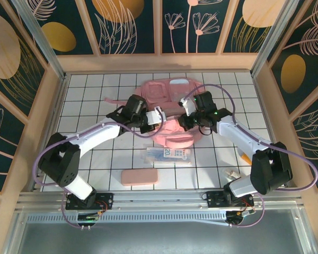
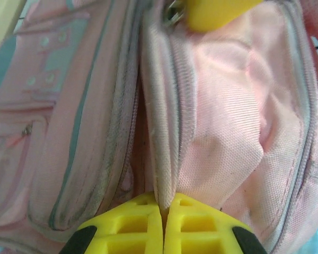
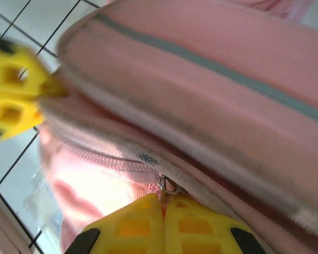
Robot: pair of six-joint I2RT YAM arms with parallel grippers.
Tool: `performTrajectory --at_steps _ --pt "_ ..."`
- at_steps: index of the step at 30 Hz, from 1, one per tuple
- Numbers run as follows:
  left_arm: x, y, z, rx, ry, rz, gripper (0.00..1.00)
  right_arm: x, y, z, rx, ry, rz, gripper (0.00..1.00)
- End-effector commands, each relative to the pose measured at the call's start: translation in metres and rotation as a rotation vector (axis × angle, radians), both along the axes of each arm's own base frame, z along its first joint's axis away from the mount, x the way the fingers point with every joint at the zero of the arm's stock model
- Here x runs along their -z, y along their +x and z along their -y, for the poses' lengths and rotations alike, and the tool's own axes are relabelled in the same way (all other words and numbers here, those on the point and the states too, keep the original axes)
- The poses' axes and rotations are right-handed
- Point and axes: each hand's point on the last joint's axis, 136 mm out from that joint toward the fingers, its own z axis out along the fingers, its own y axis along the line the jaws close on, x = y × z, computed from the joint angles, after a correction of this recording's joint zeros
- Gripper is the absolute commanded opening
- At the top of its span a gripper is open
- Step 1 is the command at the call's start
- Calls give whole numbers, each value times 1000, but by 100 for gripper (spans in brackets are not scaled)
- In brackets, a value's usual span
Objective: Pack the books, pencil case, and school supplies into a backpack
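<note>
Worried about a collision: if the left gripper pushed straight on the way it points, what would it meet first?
The backpack: the left gripper is shut on its zippered rim, so fabric comes first. The right gripper lies beyond, depth unclear.

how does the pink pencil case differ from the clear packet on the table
Colour: the pencil case is plain opaque salmon pink; the packet is clear and white with blue-green print.
Length: the packet looks a little longer than the pencil case.
Place: the packet lies close by the backpack, at its near edge; the pencil case lies nearer the arm bases, further left.
Both lie flat on the table, outside the backpack.
</note>
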Motion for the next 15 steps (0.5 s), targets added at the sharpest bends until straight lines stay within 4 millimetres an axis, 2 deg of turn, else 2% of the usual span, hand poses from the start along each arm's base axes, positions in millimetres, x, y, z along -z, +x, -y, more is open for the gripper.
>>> performTrajectory --at_steps 1,5,9,12,13,15 --pt "-52 -36 49 77 -175 -84 0 8 38 -8 73 38 52 0" --pt "-56 -24 62 7 -239 -164 0 13 58 -30 61 101 17 0" --pt "-72 -17 75 6 -316 -172 0 8 61 -38 40 142 27 0" --pt "-54 -1 77 -22 -275 -168 0 2 56 -27 47 122 53 0" --pt "-41 5 77 -27 -256 -202 0 2 51 -22 47 120 58 0" --pt "-26 19 76 -61 -255 -275 0 7 41 -10 49 97 61 0"
